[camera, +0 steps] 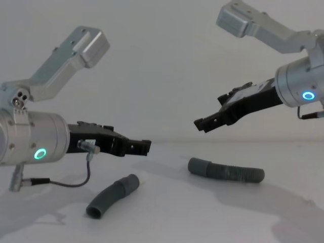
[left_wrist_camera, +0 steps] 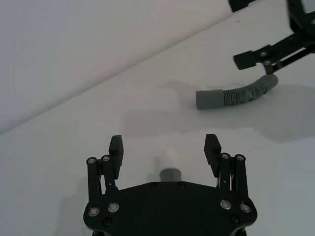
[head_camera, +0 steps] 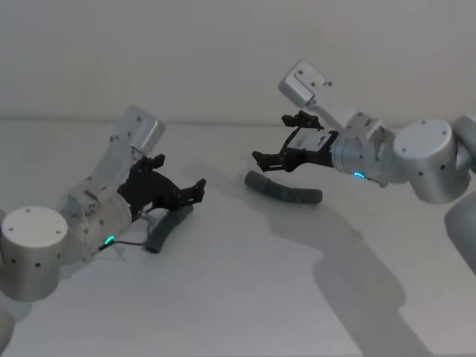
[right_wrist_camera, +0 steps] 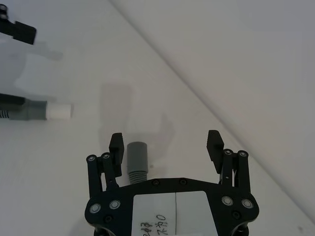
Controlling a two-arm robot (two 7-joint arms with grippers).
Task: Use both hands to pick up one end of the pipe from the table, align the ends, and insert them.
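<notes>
Nearest on the white table [head_camera: 238, 297] lies the short hose [camera: 111, 196], a partly ribbed, curved grey piece resting flat. Its white tip [right_wrist_camera: 59, 111] points toward the middle of the table. The left pincer [camera: 142, 147] hovers just above it, spread wide and grasping nothing. In the left wrist view the hose's upper end sits between the two fingers.

Farther back lies the long hose [camera: 228, 172], ribbed along much of its length, with a smooth grey socket [left_wrist_camera: 210, 99] at the end that faces the short piece. The right pincer [head_camera: 271, 160] hangs over that end, also released and empty. In its wrist view the socket sits close to one finger rather than centred.

Both pieces look light and bendy, so an end held too far back would likely droop and wander during alignment. The ribbed stretches should flex and squash under a pinch, while the smooth cuffs look stiffer. The best hold is probably across each cuff, just behind the mating end, leaving the tip and the socket mouth free. Being round, either piece may roll or slip in a loose grip.
</notes>
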